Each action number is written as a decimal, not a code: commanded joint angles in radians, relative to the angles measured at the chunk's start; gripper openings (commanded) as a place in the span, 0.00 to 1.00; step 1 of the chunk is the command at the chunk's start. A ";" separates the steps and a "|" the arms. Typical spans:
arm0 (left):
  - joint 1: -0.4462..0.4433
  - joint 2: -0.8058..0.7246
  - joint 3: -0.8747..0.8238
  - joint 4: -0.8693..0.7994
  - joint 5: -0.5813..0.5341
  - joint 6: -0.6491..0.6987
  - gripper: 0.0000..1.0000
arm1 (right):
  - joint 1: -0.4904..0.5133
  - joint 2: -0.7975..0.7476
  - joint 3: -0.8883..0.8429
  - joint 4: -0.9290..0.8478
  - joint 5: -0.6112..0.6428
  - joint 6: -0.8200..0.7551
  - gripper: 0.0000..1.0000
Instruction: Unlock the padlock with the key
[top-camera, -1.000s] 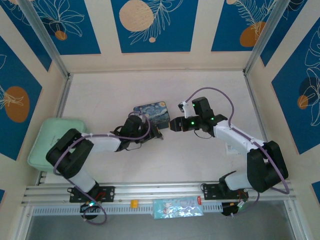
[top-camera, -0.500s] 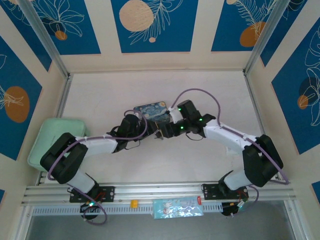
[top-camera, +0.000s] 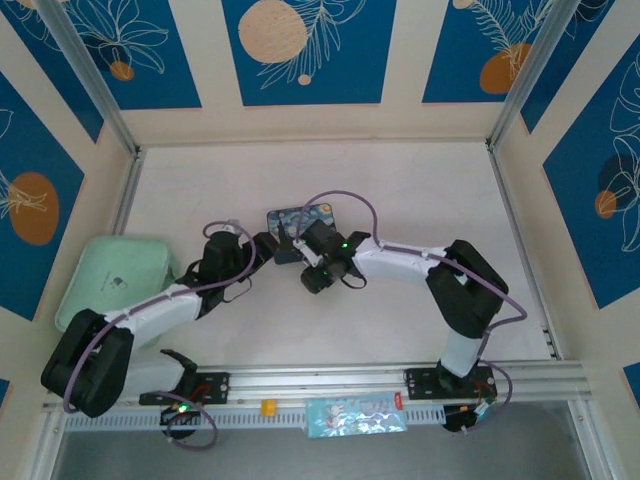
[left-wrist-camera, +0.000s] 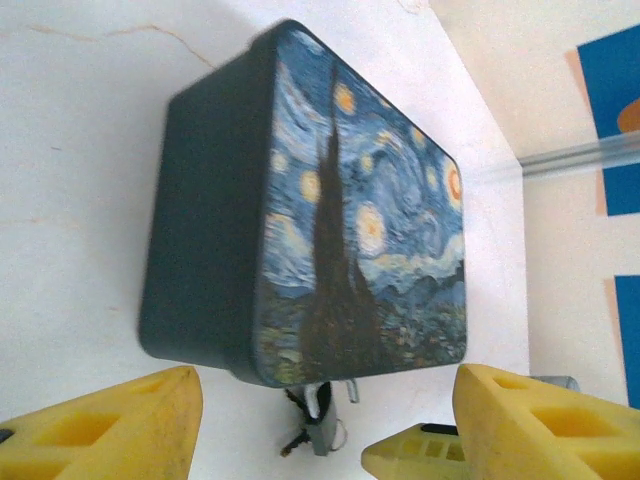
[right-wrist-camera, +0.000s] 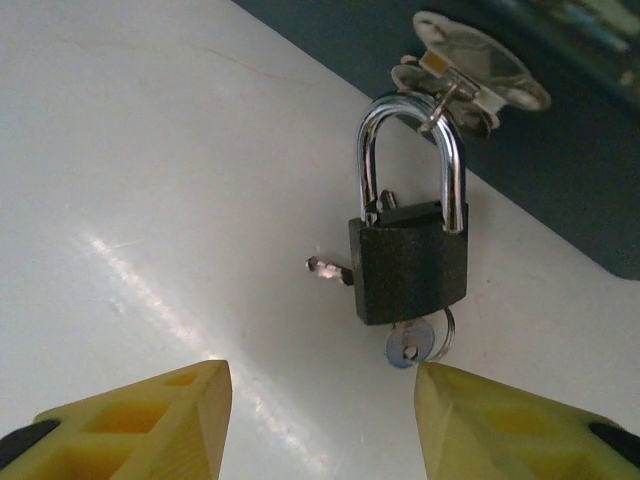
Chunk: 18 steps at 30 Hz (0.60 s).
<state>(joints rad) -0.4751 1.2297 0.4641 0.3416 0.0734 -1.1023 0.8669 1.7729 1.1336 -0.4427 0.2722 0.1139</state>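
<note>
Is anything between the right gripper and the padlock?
Nothing visible. The right gripper is open, with bare table between it and the padlock. Its shackle is hooked through a latch on the box; the key sits at the padlock's near end.

Left claw (top-camera: 262, 245) drew back — right claw (top-camera: 314, 280) moved in.

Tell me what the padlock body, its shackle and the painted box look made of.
Padlock body: matte black, likely coated metal. Shackle: polished steel, by its bright glints. Box: smooth dark walls, printed painting on top; plastic or tin, unclear.
</note>
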 joint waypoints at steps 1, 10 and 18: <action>0.025 -0.014 -0.021 -0.026 -0.002 -0.008 0.66 | 0.022 0.024 0.037 -0.019 0.096 -0.030 0.52; 0.036 0.029 -0.009 0.027 0.031 -0.029 0.66 | 0.043 0.071 -0.001 0.098 0.218 -0.076 0.41; 0.059 0.097 0.037 0.086 0.028 0.005 0.66 | 0.017 0.030 -0.080 0.239 0.178 -0.232 0.14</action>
<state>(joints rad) -0.4419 1.3033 0.4671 0.3702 0.0856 -1.1175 0.8932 1.8187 1.0821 -0.2626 0.4679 -0.0299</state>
